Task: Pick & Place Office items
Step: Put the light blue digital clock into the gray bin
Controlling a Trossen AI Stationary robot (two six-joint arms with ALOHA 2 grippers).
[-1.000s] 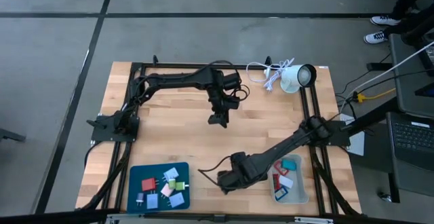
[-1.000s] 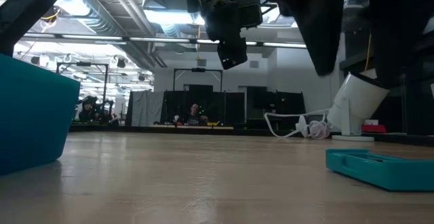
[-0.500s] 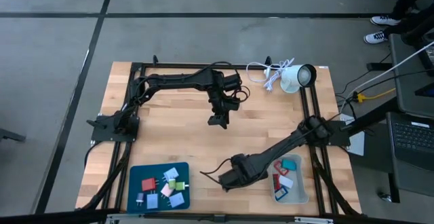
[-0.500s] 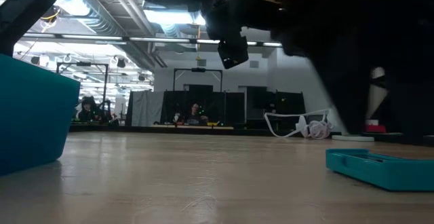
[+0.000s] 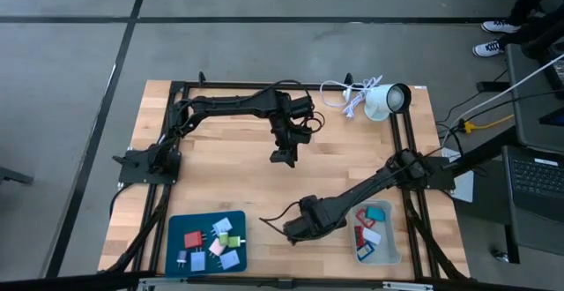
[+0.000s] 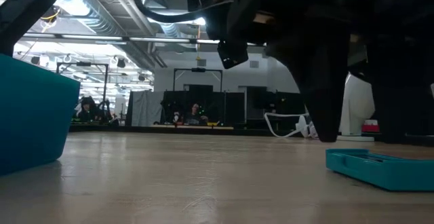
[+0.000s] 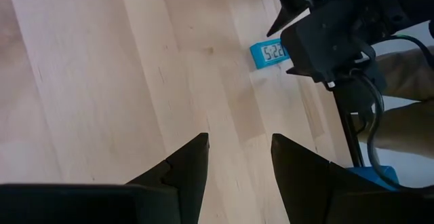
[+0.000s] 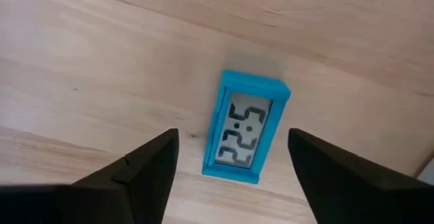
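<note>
While my left gripper is idling open and empty above mid-table, I am lining the right gripper, spread wide and holding nothing, over the small blue digital clock. It is lying flat between the fingers, long axis running along the gap, right arm nearer.

a robotics lab or workshop in an open industrial hall. the wooden table sits on a bare grey concrete floor marked with dark lines. beyond the table, the low view shows an exposed ceiling with ducts and strip lights, black metal frames and seated people at far benches. beside the table stand a laptop and loose cables.
</note>
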